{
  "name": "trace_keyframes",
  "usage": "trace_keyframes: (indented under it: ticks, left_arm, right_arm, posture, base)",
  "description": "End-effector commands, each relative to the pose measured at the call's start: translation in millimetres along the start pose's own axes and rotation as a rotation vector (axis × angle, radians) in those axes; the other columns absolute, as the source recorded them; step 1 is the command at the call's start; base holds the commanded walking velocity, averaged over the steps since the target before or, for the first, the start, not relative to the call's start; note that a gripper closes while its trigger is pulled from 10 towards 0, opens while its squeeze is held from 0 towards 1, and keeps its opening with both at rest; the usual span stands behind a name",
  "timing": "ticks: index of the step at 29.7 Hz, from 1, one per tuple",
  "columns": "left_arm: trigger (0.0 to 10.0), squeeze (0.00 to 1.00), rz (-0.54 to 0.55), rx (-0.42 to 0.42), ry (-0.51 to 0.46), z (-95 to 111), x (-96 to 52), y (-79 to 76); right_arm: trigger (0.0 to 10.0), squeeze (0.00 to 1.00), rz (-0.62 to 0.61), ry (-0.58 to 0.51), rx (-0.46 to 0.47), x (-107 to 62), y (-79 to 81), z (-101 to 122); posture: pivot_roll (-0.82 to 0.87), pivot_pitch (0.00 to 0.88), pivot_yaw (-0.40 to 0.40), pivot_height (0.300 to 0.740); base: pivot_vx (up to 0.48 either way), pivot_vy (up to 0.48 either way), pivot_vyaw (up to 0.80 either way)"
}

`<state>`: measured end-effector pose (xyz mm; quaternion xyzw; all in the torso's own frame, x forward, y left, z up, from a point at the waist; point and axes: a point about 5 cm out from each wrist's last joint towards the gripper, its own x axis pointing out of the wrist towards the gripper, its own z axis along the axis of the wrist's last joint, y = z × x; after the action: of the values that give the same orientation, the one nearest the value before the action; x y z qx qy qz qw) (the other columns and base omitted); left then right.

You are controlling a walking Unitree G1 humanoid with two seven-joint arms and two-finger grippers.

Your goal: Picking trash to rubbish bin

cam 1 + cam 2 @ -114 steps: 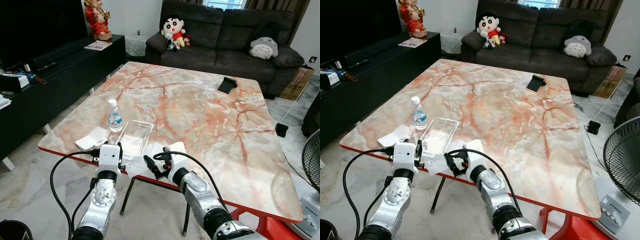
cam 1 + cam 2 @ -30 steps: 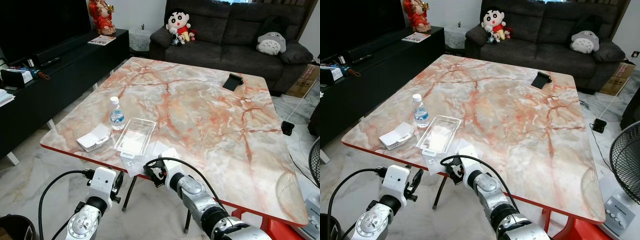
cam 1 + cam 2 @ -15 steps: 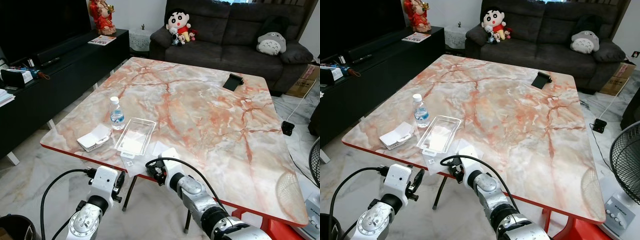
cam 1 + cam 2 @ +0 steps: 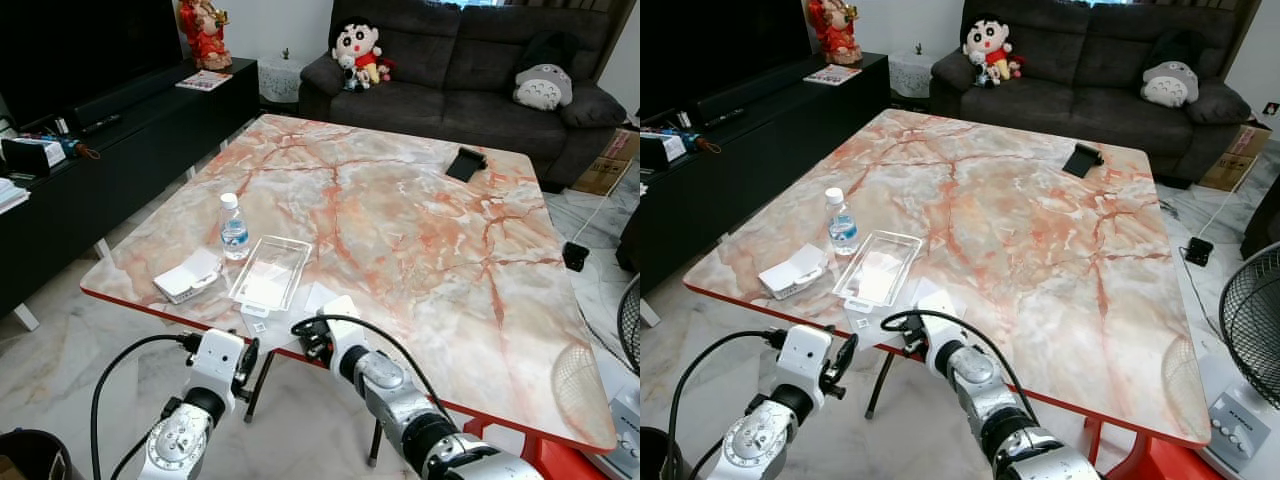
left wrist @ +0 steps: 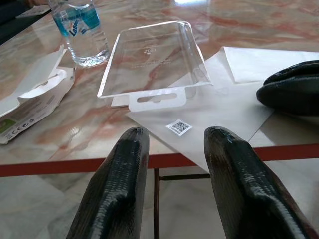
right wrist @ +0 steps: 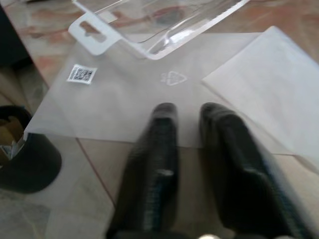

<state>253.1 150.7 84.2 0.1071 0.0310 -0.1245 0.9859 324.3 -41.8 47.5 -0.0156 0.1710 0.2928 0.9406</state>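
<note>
A clear plastic sheet (image 5: 209, 107) with a small code sticker lies at the table's near edge and overhangs it. Behind it sit a clear plastic tray (image 4: 272, 270), a white paper (image 4: 322, 297), an opened white box (image 4: 188, 275) and a water bottle (image 4: 233, 228). My right gripper (image 4: 312, 338) is low over the sheet at the table edge, its fingers (image 6: 164, 149) close together with a narrow gap and nothing seen between them. My left gripper (image 4: 250, 362) hangs just below and in front of the edge, open and empty, pointing at the sheet. A black bin (image 4: 22, 458) stands on the floor at my far left.
The marble table (image 4: 420, 240) has a red rim and thin legs under it. A black case (image 4: 466, 163) lies at the far side. A dark TV cabinet (image 4: 100, 140) runs along the left, a sofa (image 4: 460, 70) stands behind, and a fan (image 4: 630, 335) is at the right.
Since 3.8 s ago the camera has moved only slightly. Over that time my left gripper sank and drew back from the table edge and the right gripper dipped slightly.
</note>
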Motion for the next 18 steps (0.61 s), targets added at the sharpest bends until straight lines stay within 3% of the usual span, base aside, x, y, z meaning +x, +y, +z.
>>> trace_keyframes:
  ticks: [1, 7, 12, 13, 14, 18]
  left_arm:
    - [10.0, 0.0, -0.01, 0.014, -0.006, 4, 3.1, -3.0]
    - [10.0, 0.0, -0.011, 0.012, -0.011, 5, 3.9, -3.5]
    - [10.0, 0.0, -0.012, 0.012, -0.011, 5, 4.5, -3.7]
    - [10.0, 0.0, -0.012, 0.012, -0.012, 5, 4.8, -3.7]
    - [10.0, 0.0, -0.015, 0.012, -0.014, 5, 5.7, -4.1]
    - [10.0, 0.0, -0.017, 0.012, -0.017, 6, 6.2, -4.5]
  right_arm:
    - [0.0, 0.0, -0.023, -0.038, 0.007, 1.4, -4.5, 10]
    - [0.0, 0.0, -0.105, -0.044, 0.007, -7.3, -29.4, 10]
    - [0.0, 0.0, -0.145, -0.039, 0.016, -13.0, -41.0, 6]
    - [4.2, 0.0, -0.154, -0.039, 0.02, -13.9, -42.8, 6]
    - [10.0, 0.0, -0.167, -0.037, 0.026, -14.8, -44.9, 5]
    - [10.0, 0.0, -0.167, -0.048, 0.044, -14.5, -44.5, 6]
  posture:
    - [0.11, 0.041, -0.076, 0.74]
    - [0.11, 0.041, -0.076, 0.74]
    - [0.1, 0.039, -0.072, 0.74]
    - [0.1, 0.039, -0.072, 0.74]
    - [0.1, 0.038, -0.071, 0.74]
    - [0.1, 0.038, -0.069, 0.74]
  base:
    - [0.0, 0.0, 0.0]
    - [0.0, 0.0, 0.0]
    - [0.0, 0.0, 0.0]
    - [0.0, 0.0, 0.0]
    - [0.0, 0.0, 0.0]
    - [0.0, 0.0, 0.0]
